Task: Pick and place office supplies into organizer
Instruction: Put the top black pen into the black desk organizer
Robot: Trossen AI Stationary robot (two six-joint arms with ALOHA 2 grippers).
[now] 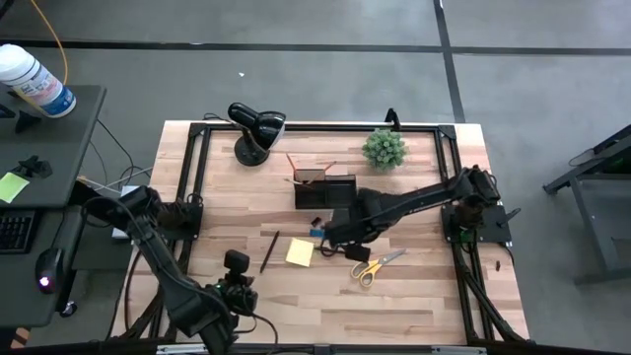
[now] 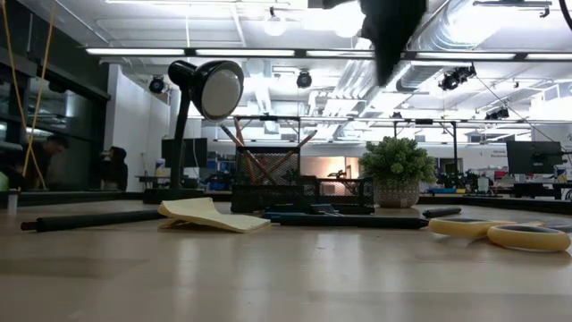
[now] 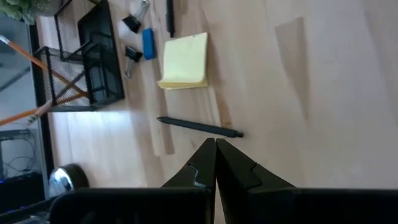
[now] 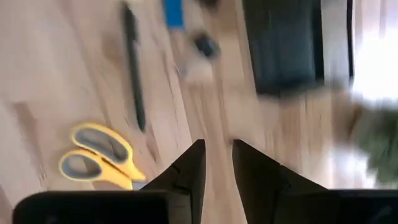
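Overhead, right end effector [image 4: 217,163] slightly parted

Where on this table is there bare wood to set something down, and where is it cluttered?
Bare wood: the near strip in front of the sticky pad and scissors, and the stretch between the dark pen and the table's left rail. Crowded: the middle, from organizer to scissors, under the right hand; lamp and plant fill the far edge.

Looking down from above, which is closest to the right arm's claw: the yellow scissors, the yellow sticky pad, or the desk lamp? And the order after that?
From the right gripper, in the high view:
1. Scissors, just beside it, toward the table's front.
2. Sticky pad, a little farther, on its other side.
3. Desk lamp, far off at the table's back edge.
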